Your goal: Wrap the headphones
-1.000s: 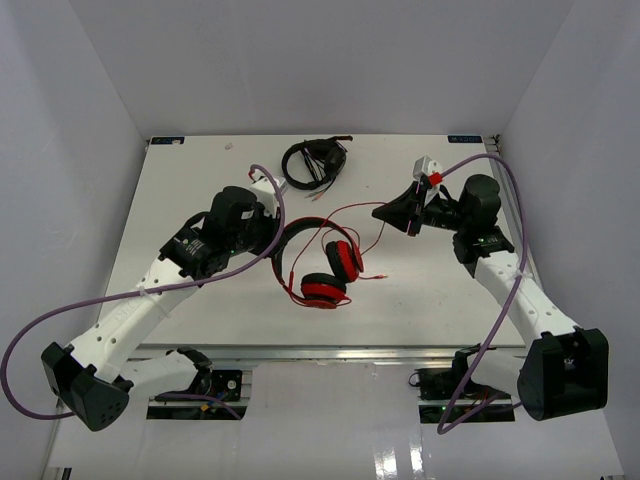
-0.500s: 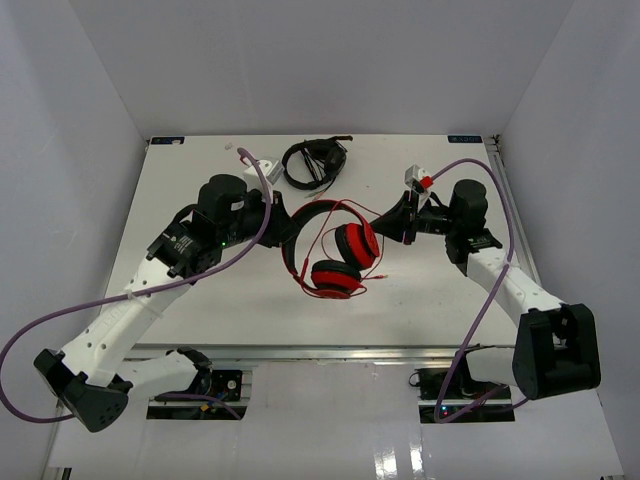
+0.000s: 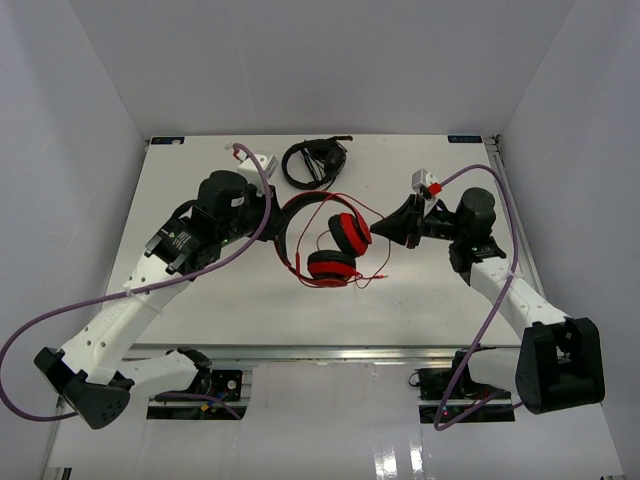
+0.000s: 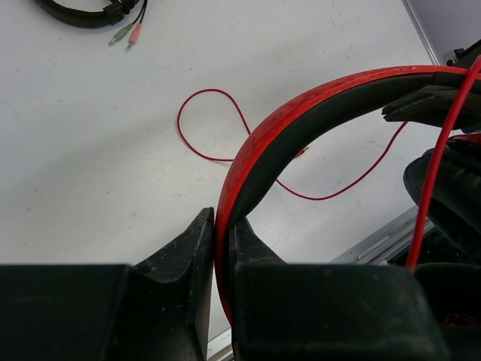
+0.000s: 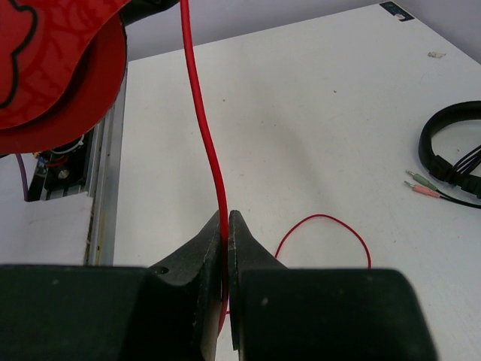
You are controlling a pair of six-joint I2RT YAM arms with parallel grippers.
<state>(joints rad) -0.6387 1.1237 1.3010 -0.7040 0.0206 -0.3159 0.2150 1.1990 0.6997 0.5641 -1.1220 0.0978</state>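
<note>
The red headphones (image 3: 331, 252) hang above the table, ear cups down. My left gripper (image 3: 274, 226) is shut on the red headband (image 4: 316, 105), which runs up between its two black fingers (image 4: 222, 226) in the left wrist view. My right gripper (image 3: 386, 227) sits just right of the ear cups, shut on the thin red cable (image 5: 201, 128), which rises from its fingertips (image 5: 225, 218) toward a red ear cup (image 5: 60, 68). Slack cable lies in loops on the table (image 4: 218, 124), and more trails below the cups (image 3: 372, 277).
Black headphones (image 3: 313, 160) with a black cable and green and pink plugs (image 5: 421, 186) lie at the back middle of the white table (image 3: 200, 300). A metal rail runs along the near edge (image 3: 330, 352). White walls enclose the sides and back.
The left gripper has lifted the hanging headphones higher and carried them slightly back. The right gripper has moved in closer to the ear cups, still holding the cable.
</note>
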